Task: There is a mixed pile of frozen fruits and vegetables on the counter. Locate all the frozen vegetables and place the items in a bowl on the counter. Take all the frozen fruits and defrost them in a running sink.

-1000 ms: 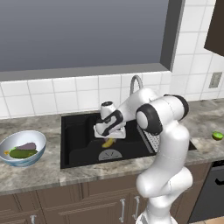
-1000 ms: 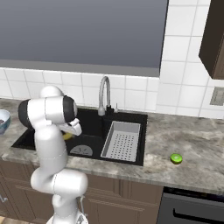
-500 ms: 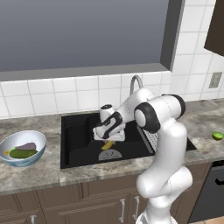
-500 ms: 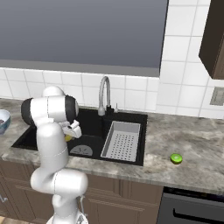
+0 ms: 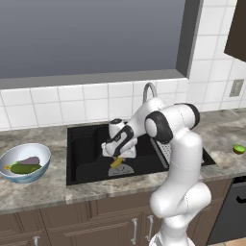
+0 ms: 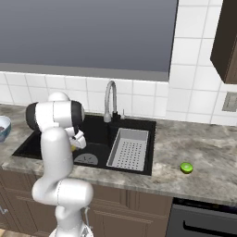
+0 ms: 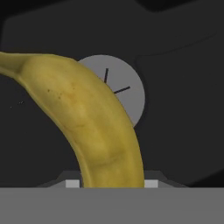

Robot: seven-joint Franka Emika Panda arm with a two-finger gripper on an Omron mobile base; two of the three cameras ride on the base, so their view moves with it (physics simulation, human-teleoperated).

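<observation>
My gripper (image 5: 115,157) is shut on the curved yellow banana (image 5: 117,163) low inside the black sink (image 5: 86,144), just above the round drain (image 5: 121,170). In the hand view the banana (image 7: 87,118) stretches from upper left to the bottom centre, with the drain (image 7: 124,89) behind it. On the counter (image 5: 57,190) at the left, the pale blue bowl (image 5: 42,153) holds the dark green cucumber (image 5: 24,168) and the grey-purple eggplant (image 5: 30,160). The bright green lime (image 5: 239,149) lies on the counter at the far right, also seen as the lime (image 6: 186,167) in the right base view.
A curved chrome faucet (image 6: 110,99) stands behind the sink. A grey perforated tray (image 6: 128,148) fills the basin's right half. A tiled wall runs along the back, and a dark appliance (image 6: 203,222) sits under the counter at the right.
My gripper has come down and a little forward inside the basin with the banana, closer to the drain. Bowl and lime have not moved.
</observation>
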